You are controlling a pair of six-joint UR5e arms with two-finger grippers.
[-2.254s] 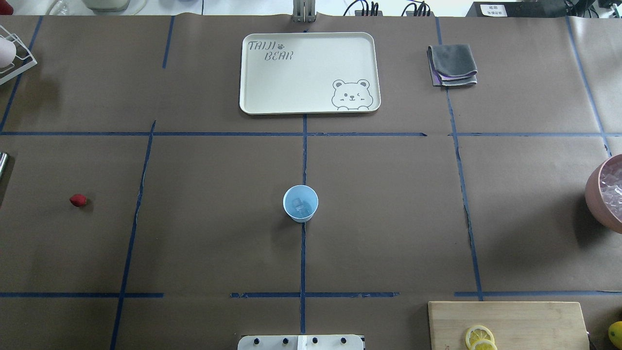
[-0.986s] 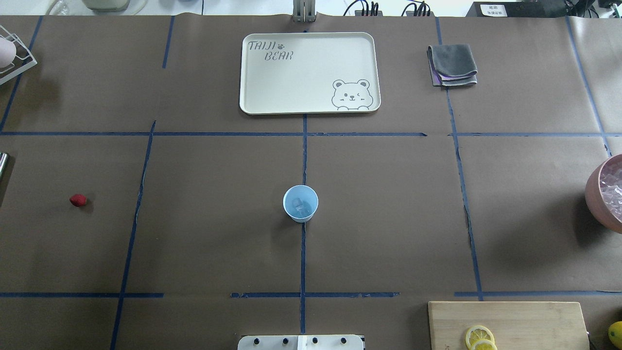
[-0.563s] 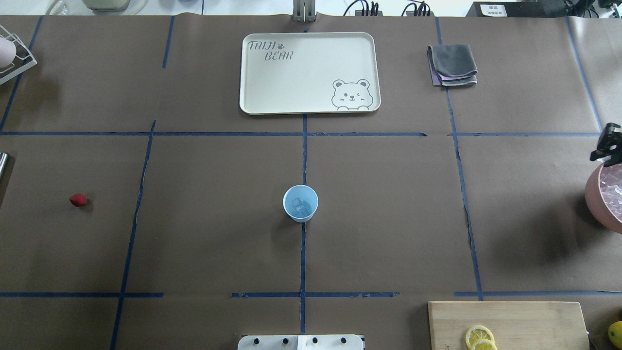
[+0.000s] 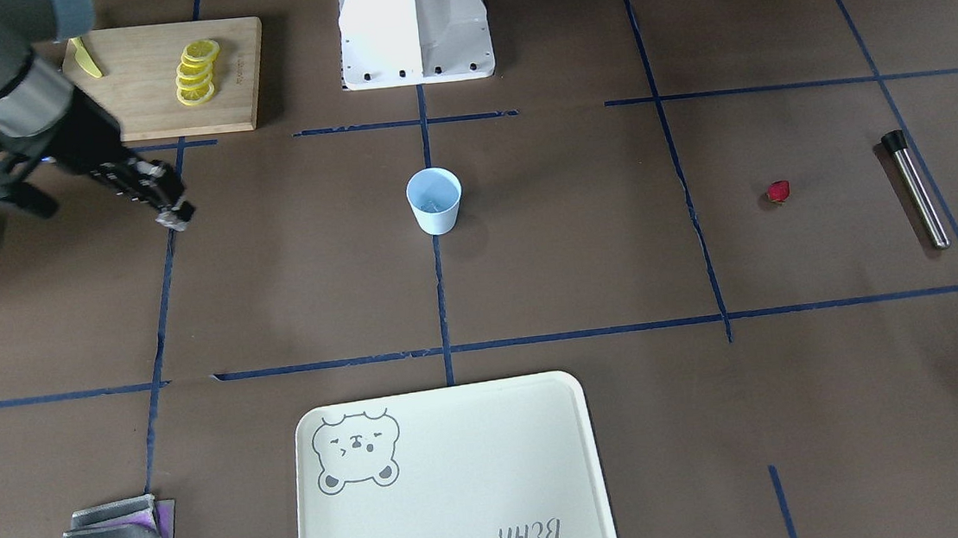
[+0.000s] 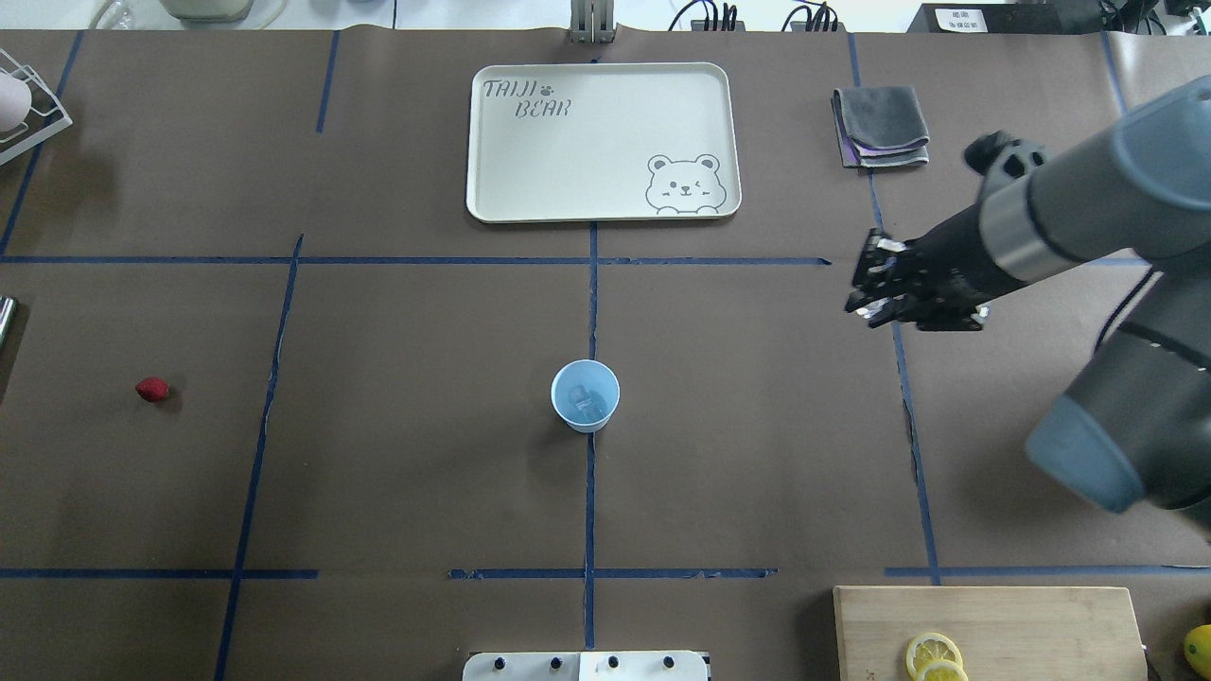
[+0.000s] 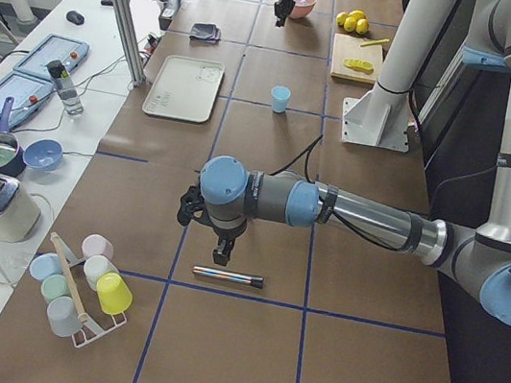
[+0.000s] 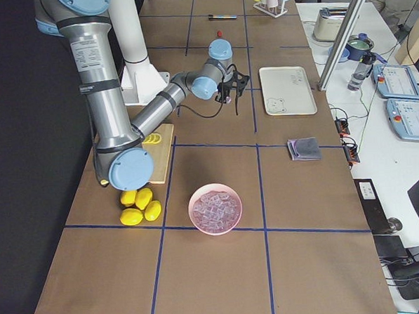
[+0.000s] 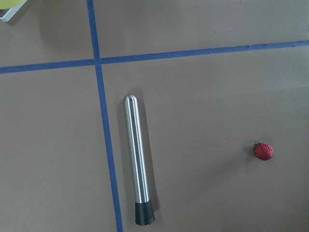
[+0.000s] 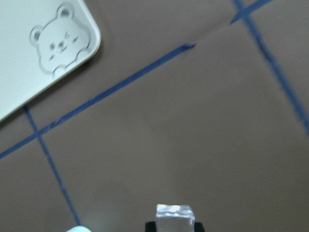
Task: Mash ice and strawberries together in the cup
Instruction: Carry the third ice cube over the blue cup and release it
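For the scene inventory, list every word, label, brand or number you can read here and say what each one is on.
"TAIJI BEAR", with a paw print after the first word: printed on the cream tray, which also carries a bear drawing.
White label on the black box at the table's far edge: it bears print, but too small to read.
No other text can be read.

table: we see brown paper [image 5: 426, 473] gridded with blue tape [image 5: 588, 492].
side bench: white [image 6: 85, 131], along our table's far edge.
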